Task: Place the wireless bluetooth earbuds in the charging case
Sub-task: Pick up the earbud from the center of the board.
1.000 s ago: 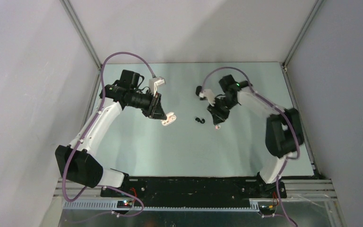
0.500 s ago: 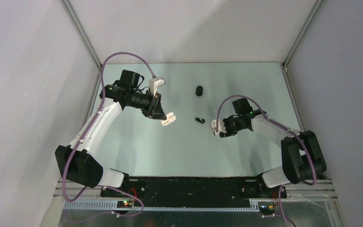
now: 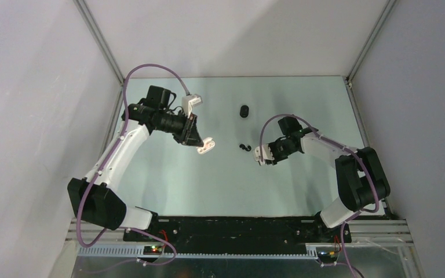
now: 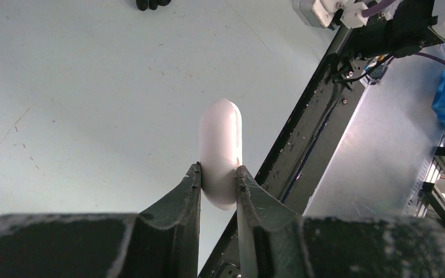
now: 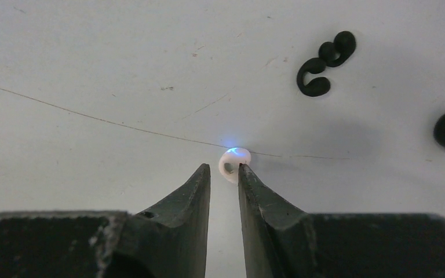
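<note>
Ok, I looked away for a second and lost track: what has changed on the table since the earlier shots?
The right arm turned its end effector and brought it lower over the table. The right end effector now has its tips at a white earbud, jaws slightly apart; no grip shows. Unchanged: the left end effector clamped on the white case, and the black earbuds.

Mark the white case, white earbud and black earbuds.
white case (image 4: 221, 145): left wrist view, middle of its shell.
white earbud (image 5: 234, 161): right wrist view, its rounded body.
black earbuds (image 5: 328, 52): right wrist view, the pair's middle.
</note>
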`<state>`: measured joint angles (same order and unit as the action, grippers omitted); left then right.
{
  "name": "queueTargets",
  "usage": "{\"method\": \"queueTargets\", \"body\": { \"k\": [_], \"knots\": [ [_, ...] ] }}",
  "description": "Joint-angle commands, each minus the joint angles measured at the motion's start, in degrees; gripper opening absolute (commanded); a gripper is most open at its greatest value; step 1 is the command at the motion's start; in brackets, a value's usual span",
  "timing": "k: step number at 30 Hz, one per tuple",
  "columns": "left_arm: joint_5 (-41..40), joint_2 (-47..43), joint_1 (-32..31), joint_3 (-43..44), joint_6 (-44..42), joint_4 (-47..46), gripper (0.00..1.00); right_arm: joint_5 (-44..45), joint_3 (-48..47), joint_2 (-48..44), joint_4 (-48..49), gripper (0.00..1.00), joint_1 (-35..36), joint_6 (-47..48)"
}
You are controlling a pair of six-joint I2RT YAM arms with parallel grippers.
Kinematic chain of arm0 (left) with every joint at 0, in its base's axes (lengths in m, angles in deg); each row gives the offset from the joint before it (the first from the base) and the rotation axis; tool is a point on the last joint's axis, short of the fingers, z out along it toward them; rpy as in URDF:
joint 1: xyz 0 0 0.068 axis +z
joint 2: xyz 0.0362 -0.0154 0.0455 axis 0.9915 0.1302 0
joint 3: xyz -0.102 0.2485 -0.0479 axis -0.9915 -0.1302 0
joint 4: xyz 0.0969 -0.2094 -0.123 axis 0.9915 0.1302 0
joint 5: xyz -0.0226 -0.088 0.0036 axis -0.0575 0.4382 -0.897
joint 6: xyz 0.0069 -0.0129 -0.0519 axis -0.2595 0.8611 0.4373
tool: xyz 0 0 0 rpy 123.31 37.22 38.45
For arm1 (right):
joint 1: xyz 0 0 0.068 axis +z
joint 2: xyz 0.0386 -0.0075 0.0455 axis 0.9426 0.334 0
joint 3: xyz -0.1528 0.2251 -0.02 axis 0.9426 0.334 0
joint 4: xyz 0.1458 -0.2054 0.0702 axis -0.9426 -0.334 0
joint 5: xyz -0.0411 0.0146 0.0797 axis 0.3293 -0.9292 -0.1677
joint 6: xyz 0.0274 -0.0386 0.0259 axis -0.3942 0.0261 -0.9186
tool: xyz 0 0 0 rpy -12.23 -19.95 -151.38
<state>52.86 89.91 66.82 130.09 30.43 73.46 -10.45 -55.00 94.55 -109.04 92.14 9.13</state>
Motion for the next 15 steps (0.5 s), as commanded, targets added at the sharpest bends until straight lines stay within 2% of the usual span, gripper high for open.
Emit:
{"method": "queueTargets", "body": {
  "k": [1, 7, 10, 12, 13, 14, 15],
  "knots": [
    [0.05, -1.42, 0.59, 0.06, -1.35, -0.49, 0.00, 0.94, -2.33, 1.59, -2.44, 0.28, 0.31, 1.81],
    [-0.20, -1.90, 0.56, -0.56, -1.51, -0.47, 0.00, 1.48, -3.01, 2.59, -2.78, 0.29, 0.32, 0.71],
    [-0.56, -2.08, 0.58, -0.41, -1.55, -0.48, 0.00, 1.36, -3.97, 2.35, -1.63, 0.29, 0.74, -6.61],
    [-0.82, -2.24, 0.55, -0.35, -1.48, -0.40, 0.00, 1.42, -5.82, 1.96, -0.08, 0.31, 1.30, -19.26],
    [-1.07, -2.46, 0.57, -0.38, -1.40, -0.40, 0.00, 2.35, -7.52, 1.74, 0.97, 0.32, 1.47, -30.86],
    [-1.26, -2.55, 0.58, -0.32, -1.48, -0.39, 0.00, 3.24, -8.52, 1.64, 1.06, 0.32, 1.80, -36.85],
    [-1.51, -2.73, 0.63, -0.42, -1.47, -0.39, 0.00, 5.27, -10.43, 1.50, 0.61, 0.32, 1.85, -49.28]
  ]
}}
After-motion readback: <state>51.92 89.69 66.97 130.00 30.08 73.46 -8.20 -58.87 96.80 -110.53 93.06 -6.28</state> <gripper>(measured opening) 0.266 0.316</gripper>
